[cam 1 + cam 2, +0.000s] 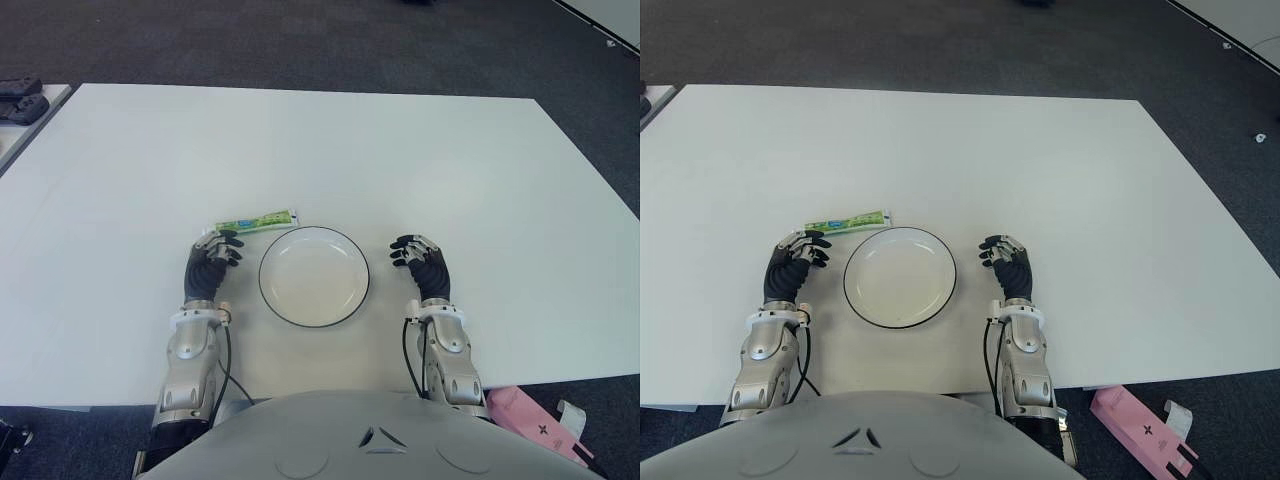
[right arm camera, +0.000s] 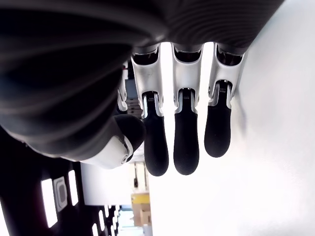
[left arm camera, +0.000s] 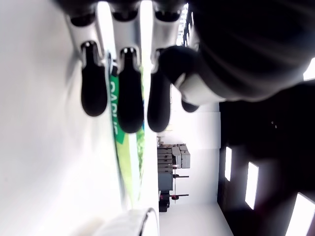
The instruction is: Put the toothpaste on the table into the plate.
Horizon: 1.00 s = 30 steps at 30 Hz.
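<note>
On the white surface (image 1: 420,150) before me, the toothpaste (image 1: 257,220) lies flat just beyond the far-left rim of the plate (image 1: 314,276), not yet in it. My left hand (image 1: 208,266) sits to the left of the plate, its fingers (image 3: 130,98) loosely extended and holding nothing, their tips right at the near end of the tube. My right hand (image 1: 424,264) shows on the plate's right side, fingers relaxed and empty too. I judge this to be the reach, with the grasp not yet made. Next I need to bring my left fingers over the tube and close thumb against them across its narrow body. Then comes a lift and a short carry rightward over the rim.
</note>
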Available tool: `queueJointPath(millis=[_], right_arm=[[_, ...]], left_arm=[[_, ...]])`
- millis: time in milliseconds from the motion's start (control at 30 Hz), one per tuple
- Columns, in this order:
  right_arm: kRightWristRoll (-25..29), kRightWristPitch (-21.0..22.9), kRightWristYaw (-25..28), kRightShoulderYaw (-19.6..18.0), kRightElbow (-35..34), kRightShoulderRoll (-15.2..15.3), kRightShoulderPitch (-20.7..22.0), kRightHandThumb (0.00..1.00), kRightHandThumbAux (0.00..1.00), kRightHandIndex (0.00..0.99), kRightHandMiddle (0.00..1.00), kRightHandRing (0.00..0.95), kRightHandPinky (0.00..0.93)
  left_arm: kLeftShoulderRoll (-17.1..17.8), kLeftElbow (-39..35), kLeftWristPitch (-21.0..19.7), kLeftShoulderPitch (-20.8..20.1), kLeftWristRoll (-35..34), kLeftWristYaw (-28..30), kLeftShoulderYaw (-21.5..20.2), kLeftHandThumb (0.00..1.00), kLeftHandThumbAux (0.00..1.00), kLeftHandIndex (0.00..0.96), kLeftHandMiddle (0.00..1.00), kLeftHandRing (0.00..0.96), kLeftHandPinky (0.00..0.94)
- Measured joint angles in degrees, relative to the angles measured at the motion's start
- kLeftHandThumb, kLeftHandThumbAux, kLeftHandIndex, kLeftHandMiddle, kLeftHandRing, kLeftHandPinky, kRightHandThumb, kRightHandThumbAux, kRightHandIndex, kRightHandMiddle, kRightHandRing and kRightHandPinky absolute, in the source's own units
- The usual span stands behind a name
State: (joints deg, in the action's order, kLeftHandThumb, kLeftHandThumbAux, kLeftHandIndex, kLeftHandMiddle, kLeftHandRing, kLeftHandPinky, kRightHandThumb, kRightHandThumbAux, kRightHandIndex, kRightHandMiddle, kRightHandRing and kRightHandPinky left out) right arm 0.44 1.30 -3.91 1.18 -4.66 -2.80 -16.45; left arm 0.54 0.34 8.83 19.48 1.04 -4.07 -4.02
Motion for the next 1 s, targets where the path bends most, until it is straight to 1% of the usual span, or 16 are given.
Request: queueJointPath(millis=[200,400,600,700,833,1000], right_arm=[[0.0,0.0,0.0,0.0,0.0,0.0,0.0,0.71,0.725,0.43,0.508,0.519,0.525],[0.0,0.0,-0.2,0.1,0.0,0.0,0.0,0.711,0.725,0.43,0.508,0.52,0.522],[0.0,0.0,-0.3,0.1,0.0,0.0,0.0,0.711,0.725,0.43,0.508,0.519,0.523],[0.0,0.0,-0.3,0.2,0.0,0.0,0.0,0.711,0.724,0.43,0.509,0.519,0.522],[0.0,-0.1,-0.4,0.2,0.1,0.0,0.0,0.711,0.724,0.43,0.509,0.516,0.518],[0.0,-0.3,-0.4,0.5,0.3,0.0,0.1,0.711,0.725,0.43,0.509,0.516,0.521]], left_arm=[[0.0,0.0,0.1,0.0,0.8,-0.5,0.0,0.833,0.683,0.4,0.486,0.576,0.555],[0.1,0.9,2.3,0.1,9.6,-7.6,0.7,0.832,0.683,0.4,0.486,0.577,0.561],[2.1,2.1,6.2,0.2,20.1,-15.7,1.3,0.831,0.684,0.397,0.487,0.586,0.571],[2.9,2.1,7.0,0.1,23.6,-18.7,1.7,0.831,0.684,0.397,0.488,0.592,0.577],[3.9,0.7,5.8,0.3,29.7,-22.2,2.7,0.832,0.684,0.396,0.49,0.597,0.581],[4.8,-1.4,3.9,0.3,35.1,-24.8,3.2,0.833,0.684,0.389,0.51,0.626,0.623]])
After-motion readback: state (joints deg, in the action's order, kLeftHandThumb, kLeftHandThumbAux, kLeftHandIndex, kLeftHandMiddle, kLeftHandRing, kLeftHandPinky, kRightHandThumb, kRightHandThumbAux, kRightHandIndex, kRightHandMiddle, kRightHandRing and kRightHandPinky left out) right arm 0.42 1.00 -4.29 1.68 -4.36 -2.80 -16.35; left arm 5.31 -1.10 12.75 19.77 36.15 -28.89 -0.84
